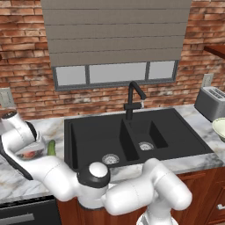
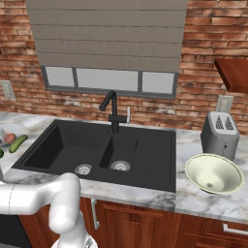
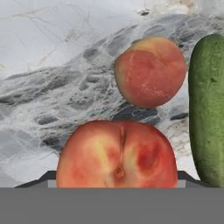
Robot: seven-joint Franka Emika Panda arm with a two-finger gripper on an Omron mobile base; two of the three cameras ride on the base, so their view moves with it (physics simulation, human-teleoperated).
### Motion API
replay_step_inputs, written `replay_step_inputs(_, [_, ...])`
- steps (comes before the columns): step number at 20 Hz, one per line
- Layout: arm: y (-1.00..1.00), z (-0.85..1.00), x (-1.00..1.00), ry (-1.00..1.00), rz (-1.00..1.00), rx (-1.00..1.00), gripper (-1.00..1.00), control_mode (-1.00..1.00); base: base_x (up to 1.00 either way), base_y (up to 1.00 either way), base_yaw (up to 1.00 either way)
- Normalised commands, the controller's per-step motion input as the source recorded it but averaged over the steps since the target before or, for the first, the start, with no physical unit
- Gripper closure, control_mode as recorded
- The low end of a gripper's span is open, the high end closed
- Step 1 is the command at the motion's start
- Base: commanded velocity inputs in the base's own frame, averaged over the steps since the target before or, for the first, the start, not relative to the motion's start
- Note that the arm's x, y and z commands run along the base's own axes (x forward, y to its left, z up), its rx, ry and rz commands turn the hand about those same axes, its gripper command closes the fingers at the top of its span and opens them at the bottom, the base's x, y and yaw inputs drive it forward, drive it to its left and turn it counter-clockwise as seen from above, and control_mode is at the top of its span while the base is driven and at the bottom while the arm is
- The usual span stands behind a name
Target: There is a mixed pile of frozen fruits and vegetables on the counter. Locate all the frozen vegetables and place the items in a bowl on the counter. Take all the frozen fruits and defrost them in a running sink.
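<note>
**Peach between the gripper's fingers**

The marble surface (image 3: pixel 52 65) lies left of the black sink (image 1: pixel 132 136). On it a dark cucumber (image 3: pixel 208 109) lies beside two peaches. The gripper (image 3: pixel 117 181) is clamped on the near peach (image 3: pixel 117 155); the far peach (image 3: pixel 151 72) sits just beyond.

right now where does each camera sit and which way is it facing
Left base view: behind the arm on its left, looking forward and down at the sink.
Right base view: behind on the right, same sink, bowl, arm lower left.
Hand view: on the hand, close over a peach on the counter, cucumber beside.
Both base views share sink and cucumber.
</note>
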Motion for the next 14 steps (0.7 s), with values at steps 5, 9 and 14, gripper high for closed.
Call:
replay_step_inputs(5, [-0.38, 0.33, -0.06, -0.05, 0.00, 0.01, 1.00, -1.00, 0.00, 0.00, 0.00])
replay_step_inputs(9, [-0.65, 0.31, -0.02, -0.07, 0.00, 0.06, 1.00, -1.00, 0.00, 0.00, 0.00])
replay_step_inputs(14, [-0.64, 0.28, 0.00, -0.10, 0.01, 0.07, 1.00, -1.00, 0.00, 0.00, 0.00])
